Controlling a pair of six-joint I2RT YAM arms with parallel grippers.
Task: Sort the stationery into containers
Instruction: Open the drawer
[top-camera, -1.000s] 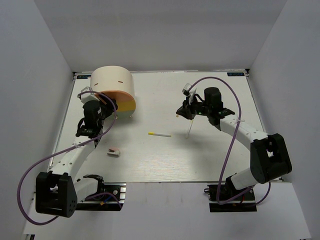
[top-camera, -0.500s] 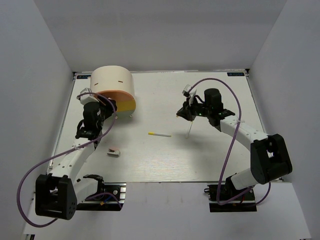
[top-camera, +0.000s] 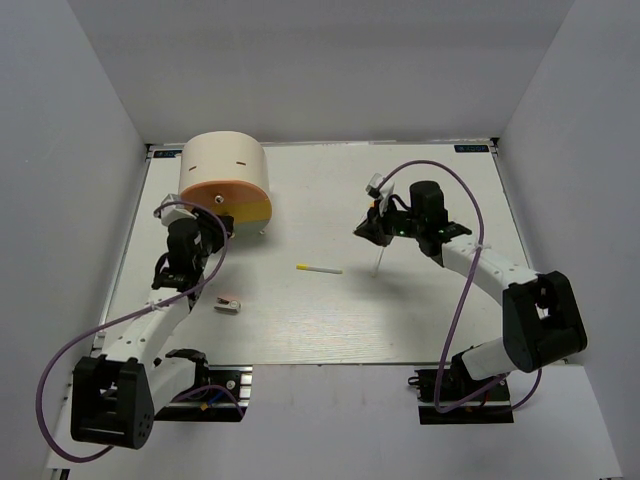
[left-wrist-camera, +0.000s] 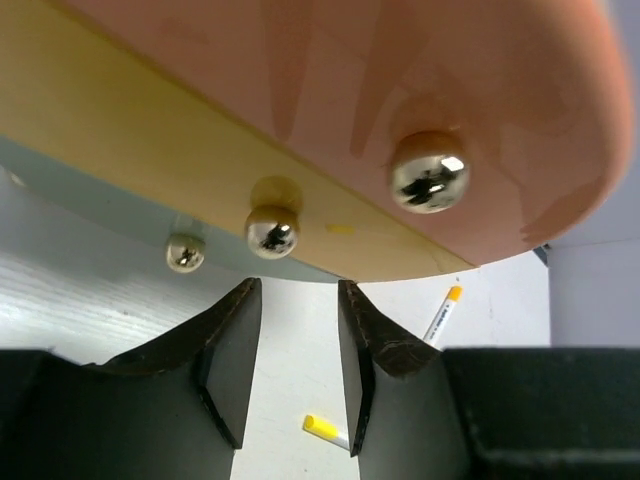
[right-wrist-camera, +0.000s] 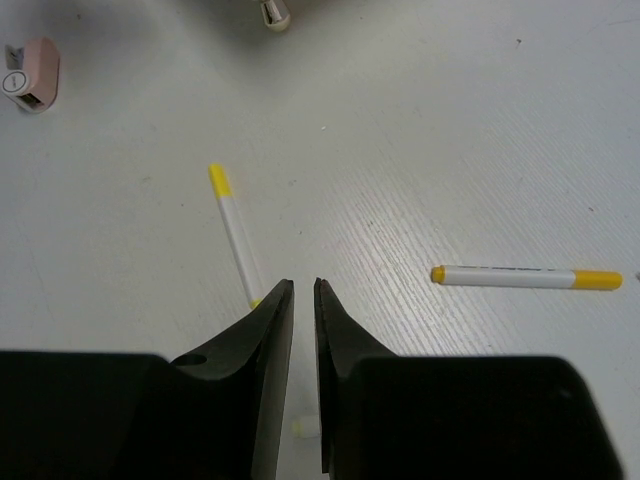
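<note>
Nearest the arm bases, the small grey-and-pink sharpener (top-camera: 228, 304) lies on the white worktop (top-camera: 420, 320), left of centre. The round label on its end is too small to read. Farther in, near the middle, a white pen (top-camera: 319, 268) with a yellow end lies flat. To its right a second thin pen (top-camera: 381, 262) lies slanted. In the right wrist view one of the pens shows fine print along its barrel, too small to make out.

Just beyond the second pen, the right jaws hover over the worktop. They are drawn almost together, with only a thin slit between them, and I cannot tell whether they pinch anything.

On the left, the left jaws stand spread apart, with worktop showing through the gap. They sit just short of the middle knob (left-wrist-camera: 272, 231) on the yellow drawer (left-wrist-camera: 150, 140). The orange drawer (left-wrist-camera: 450, 90) above has its own shiny knob (left-wrist-camera: 429, 172).

Both drawers belong to the cream half-round box (top-camera: 225, 160), which stands at the far left of the worktop. A blue strip label (top-camera: 474, 149) on the far edge is unreadable.
</note>
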